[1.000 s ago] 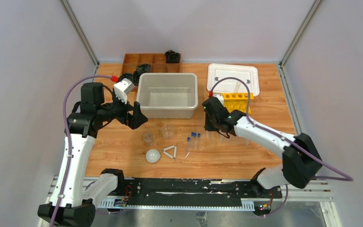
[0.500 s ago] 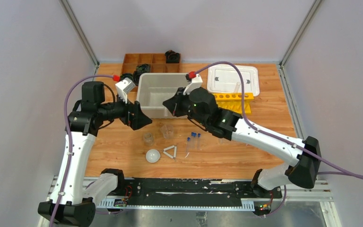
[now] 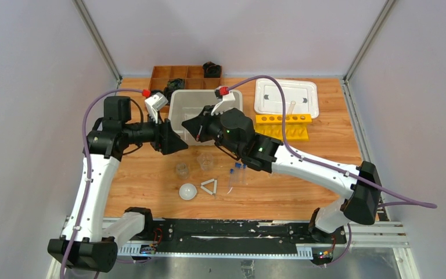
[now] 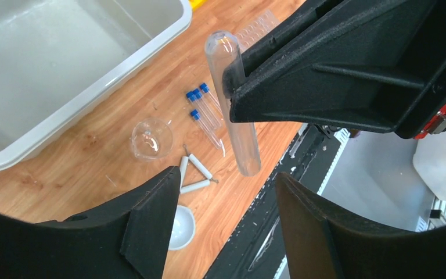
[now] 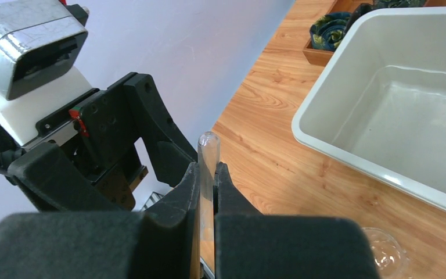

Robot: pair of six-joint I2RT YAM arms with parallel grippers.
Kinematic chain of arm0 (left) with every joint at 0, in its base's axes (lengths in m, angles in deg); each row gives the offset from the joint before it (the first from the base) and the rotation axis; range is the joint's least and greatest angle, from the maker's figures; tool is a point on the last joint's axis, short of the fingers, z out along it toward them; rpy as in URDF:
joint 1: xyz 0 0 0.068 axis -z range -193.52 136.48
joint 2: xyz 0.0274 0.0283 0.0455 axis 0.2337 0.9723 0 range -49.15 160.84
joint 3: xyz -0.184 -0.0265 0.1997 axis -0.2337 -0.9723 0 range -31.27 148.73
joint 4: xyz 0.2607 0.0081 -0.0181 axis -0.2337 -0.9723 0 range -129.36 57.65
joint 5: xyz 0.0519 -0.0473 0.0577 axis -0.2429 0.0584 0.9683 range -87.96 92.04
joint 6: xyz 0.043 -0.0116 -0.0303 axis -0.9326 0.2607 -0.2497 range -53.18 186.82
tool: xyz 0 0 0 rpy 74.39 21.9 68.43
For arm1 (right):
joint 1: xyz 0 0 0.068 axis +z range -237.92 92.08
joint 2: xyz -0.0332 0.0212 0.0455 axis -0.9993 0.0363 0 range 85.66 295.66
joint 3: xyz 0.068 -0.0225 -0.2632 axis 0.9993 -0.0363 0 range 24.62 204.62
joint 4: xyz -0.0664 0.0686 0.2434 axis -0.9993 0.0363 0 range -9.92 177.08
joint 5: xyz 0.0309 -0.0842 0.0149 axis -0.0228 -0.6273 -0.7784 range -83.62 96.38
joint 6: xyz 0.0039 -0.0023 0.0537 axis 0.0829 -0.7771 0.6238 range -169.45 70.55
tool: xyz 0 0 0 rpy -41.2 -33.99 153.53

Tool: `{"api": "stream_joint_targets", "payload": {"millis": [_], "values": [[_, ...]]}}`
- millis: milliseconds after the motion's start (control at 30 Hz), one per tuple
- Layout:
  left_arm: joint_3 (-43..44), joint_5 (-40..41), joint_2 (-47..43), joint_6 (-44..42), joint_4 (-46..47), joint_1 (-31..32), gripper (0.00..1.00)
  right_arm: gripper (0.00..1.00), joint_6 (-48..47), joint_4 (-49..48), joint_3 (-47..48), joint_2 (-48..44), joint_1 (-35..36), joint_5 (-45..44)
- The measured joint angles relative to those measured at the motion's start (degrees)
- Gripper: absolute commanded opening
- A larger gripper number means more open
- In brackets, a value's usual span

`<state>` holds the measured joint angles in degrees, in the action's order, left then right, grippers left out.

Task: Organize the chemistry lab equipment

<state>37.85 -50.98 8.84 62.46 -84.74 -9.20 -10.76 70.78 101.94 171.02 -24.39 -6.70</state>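
While my right gripper (image 5: 207, 174) pinches the clear test tube (image 5: 207, 152) hard a little below its rounded end, I've got it up in the air, straight across the mouth of my left gripper (image 4: 225, 177). By my reading that's a handover pose: both ends of the tube stick out free of the right fingers, so the other side has something to take.

The left fingers (image 4: 151, 221) stand apart with a clear gap. The tube sits just past their tips, untouched by them.

It's a smooth, see-through cylinder against matte black wedge pads, so an off-centre squeeze could let it swivel.

Well below the fingers, on the grainy wooden table (image 4: 64, 168), lie a small beaker (image 4: 150, 138), the blue-capped tubes (image 4: 203, 107) side by side, the white triangle (image 4: 194, 177) and the white dome (image 4: 180, 229). The white bin (image 4: 93, 88) sits off to one side.
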Motion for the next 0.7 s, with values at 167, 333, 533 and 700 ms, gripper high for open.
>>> {"api": "stream_joint_targets", "payload": {"millis": [167, 333, 533, 700], "values": [[1.01, -0.72, 0.68, 0.11, -0.02, 0.0, 0.55, 0.0, 0.92, -0.61, 0.11, 0.0, 0.26, 0.02], [2.14, -1.03, 1.16, 0.2, 0.02, 0.0, 0.4, 0.0, 1.07, -0.68, 0.11, 0.17, 0.52, 0.02], [2.4, -1.7, 1.55, 0.48, -0.04, 0.0, 0.32, 0.0, 1.11, -1.31, 0.11, 0.74, 0.7, 0.0], [2.47, -2.14, 2.21, 0.5, -0.02, 0.0, 0.2, 0.17, 1.14, -1.46, 0.11, 0.96, 0.7, 0.02]]}}
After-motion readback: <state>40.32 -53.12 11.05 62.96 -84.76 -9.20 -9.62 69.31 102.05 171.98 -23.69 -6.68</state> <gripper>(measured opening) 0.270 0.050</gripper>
